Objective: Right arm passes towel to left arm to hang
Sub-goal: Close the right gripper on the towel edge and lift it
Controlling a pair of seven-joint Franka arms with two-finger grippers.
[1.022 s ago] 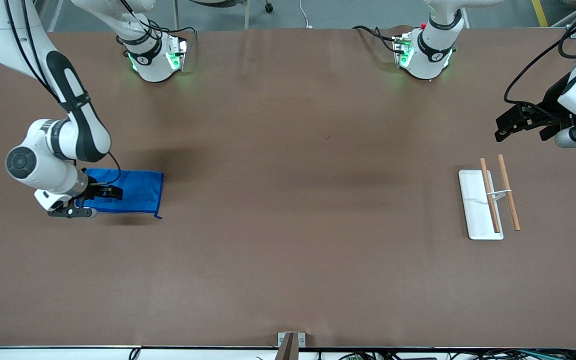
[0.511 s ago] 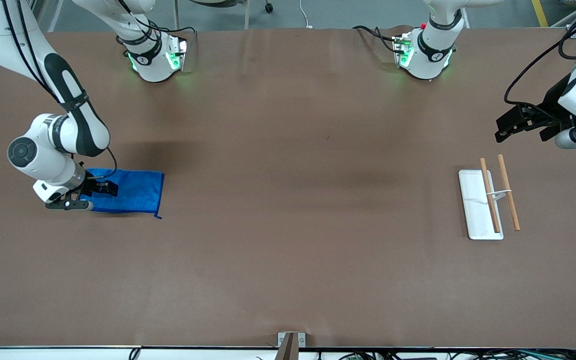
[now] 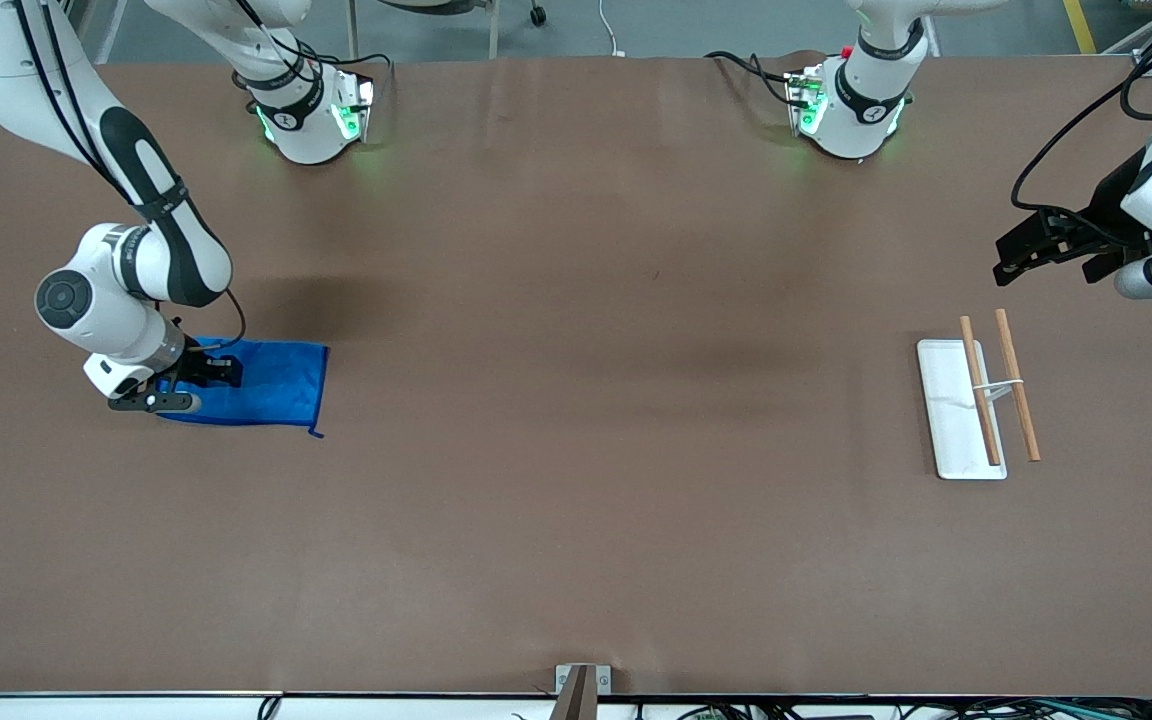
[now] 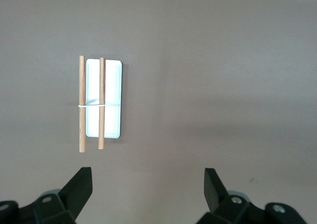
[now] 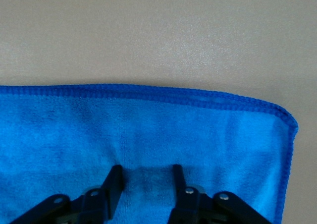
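The blue towel [image 3: 271,385] lies flat on the table at the right arm's end. In the right wrist view the towel [image 5: 148,130] fills the lower half, with its stitched edge running across. My right gripper [image 3: 219,373] is down on the towel near the end farthest from the rack. Its fingers stand a narrow gap apart on the cloth [image 5: 146,177], with darker cloth between them. My left gripper [image 3: 1014,256] waits open and empty in the air at the left arm's end, above the table beside the rack. It shows in its own view too [image 4: 148,179].
A white rack base [image 3: 948,410] with two wooden rods [image 3: 1018,385] joined by a thin white crosspiece sits near the left arm's end. It also shows in the left wrist view [image 4: 111,97]. The brown table [image 3: 596,400] lies between towel and rack.
My right gripper has shifted over the towel a little away from the front camera and toward the table's middle. The towel stays flat. The left arm has barely moved.
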